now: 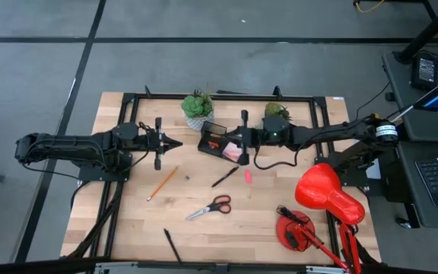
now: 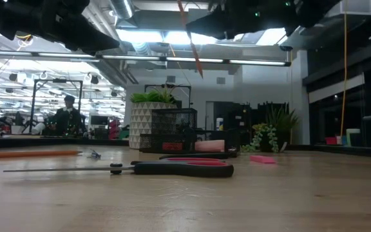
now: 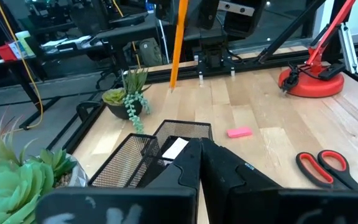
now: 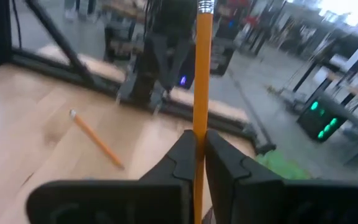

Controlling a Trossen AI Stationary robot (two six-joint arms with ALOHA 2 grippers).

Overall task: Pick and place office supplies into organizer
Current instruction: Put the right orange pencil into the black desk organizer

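My right gripper [image 1: 229, 140] reaches in from the table's right, above the black mesh organizer [image 1: 213, 139], and is shut on an orange-yellow pencil [image 4: 201, 74]. My left gripper [image 1: 178, 143] hovers shut just left of the organizer [image 3: 160, 149], holding nothing. A pink sticky-note pad [image 1: 232, 153] lies inside the organizer, in its right part. Flat on the table lie a second pencil [image 1: 162, 183], a black pen [image 1: 224, 177], a pink eraser [image 1: 247, 176], red-handled scissors [image 1: 213, 207] and another pen [image 1: 172, 245]. My right gripper pinches the pencil's shaft [image 4: 199, 138] between its two fingers, partway along its length. The fingers lie about level, coming from the table's right, across the pencil. The pencil stands nearly upright and clear of everything, eraser end [image 4: 205, 6] up and pointed tip [image 3: 171, 87] down.
Two potted plants [image 1: 198, 106] [image 1: 276, 110] stand behind the organizer at the far edge. A red desk lamp [image 1: 325, 198] fills the near right corner. Bare wood shows at the near left and between the scissors and the lamp.
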